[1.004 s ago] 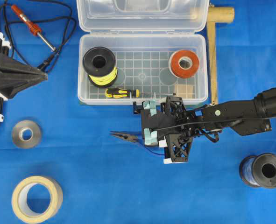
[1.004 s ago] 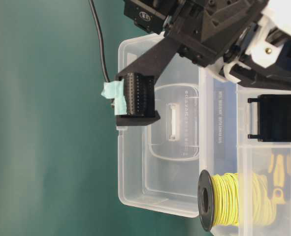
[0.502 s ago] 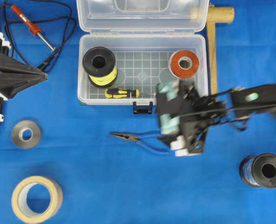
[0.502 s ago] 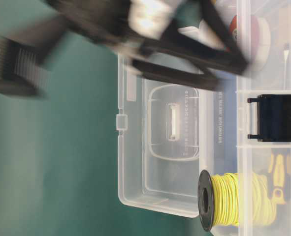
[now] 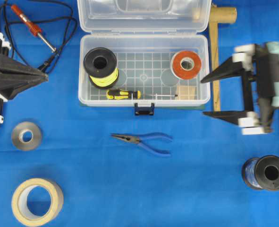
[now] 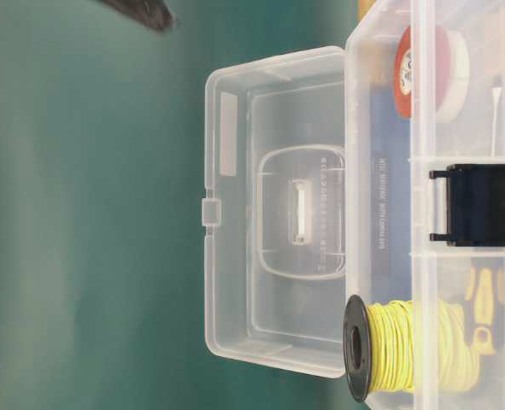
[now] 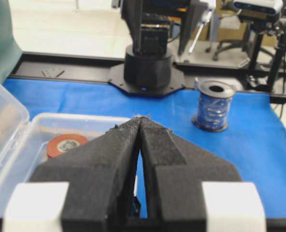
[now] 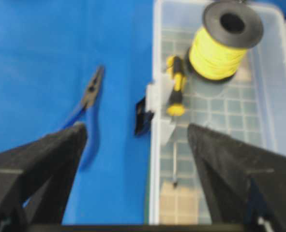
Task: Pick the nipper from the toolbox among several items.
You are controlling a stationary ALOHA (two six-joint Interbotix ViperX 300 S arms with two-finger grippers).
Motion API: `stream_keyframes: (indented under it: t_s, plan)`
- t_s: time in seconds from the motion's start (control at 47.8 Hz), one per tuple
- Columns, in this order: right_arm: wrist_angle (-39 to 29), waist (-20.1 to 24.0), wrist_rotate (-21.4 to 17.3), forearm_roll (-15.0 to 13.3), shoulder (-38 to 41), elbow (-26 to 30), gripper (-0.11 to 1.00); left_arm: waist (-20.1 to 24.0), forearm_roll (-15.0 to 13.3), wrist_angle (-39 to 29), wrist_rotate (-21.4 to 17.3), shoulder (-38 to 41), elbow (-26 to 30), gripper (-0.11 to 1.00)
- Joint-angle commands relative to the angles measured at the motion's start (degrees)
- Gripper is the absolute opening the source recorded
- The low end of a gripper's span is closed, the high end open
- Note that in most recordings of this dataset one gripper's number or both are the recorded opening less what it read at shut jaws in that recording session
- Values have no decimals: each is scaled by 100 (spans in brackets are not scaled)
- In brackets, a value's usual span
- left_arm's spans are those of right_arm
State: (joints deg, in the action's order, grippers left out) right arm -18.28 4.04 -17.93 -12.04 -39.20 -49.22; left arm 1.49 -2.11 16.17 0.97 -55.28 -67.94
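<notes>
Overhead view: nipper (image 5: 144,141) lies on the cloth at frame centre, just below the toolbox (image 5: 144,75). My right gripper (image 5: 224,97) is spread wide and empty at right; left gripper (image 5: 41,76) pressed together. I'd park clear.

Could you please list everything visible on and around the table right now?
toolbox: 1, clear, top centre, lid open
yellow wire spool: 1, inside toolbox, left
red tape roll: 1, inside toolbox, right
screwdriver: 1, yellow-black, inside toolbox, front
nipper: 1, blue handles, on cloth before toolbox
soldering iron: 1, red, top left
grey tape roll: 1, left
beige tape roll: 1, bottom left
dark spool: 1, bottom right
wooden mallet: 1, right of toolbox
left hand: shut
right hand: open, empty
</notes>
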Motion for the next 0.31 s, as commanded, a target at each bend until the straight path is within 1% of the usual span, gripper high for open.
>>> stream_keyframes:
  t_s: [0.0,0.146,0.293]
  plan:
    - [264,-105,-35,18,-510,-369,83,9,-9,26,18,35,53,0]
    - [519,-290,-220,18,-1292,-1046,83,0,-9,9,18,44,44,0]
    - [756,-466,-255,18,-1863,-1626,83,9,-9,9,18,62,35,0]
